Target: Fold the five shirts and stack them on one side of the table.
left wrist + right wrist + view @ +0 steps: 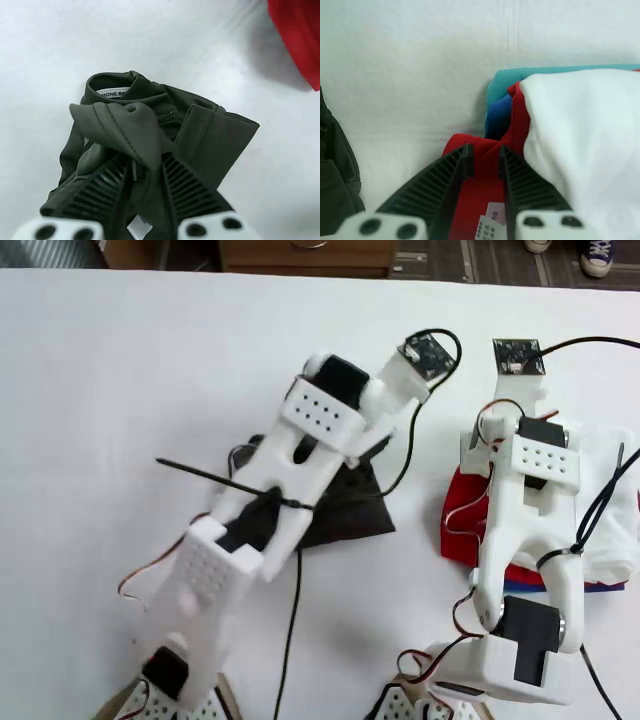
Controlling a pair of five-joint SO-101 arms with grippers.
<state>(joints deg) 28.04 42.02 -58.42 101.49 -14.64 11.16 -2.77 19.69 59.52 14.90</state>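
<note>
Left gripper (147, 160) is pinching a raised fold of the dark green shirt (210, 135), its jaws nearly closed on the cloth. The rest of the shirt is lying bunched beyond the fingertips, collar farthest out, and the red shirt (300, 35) is showing well apart at the corner.

Right gripper (482, 152) is closing narrowly on the red shirt's near edge. The white shirt (585, 140) is lying on top just beside it, with the blue shirt (499, 112) and teal shirt (545, 72) peeking out beneath.

From above, the left arm (250, 530) is hanging over the dark shirt mid-worktop (120, 390). The stack (460, 520) is sitting to its right under the right arm (530, 530), bare surface between.
</note>
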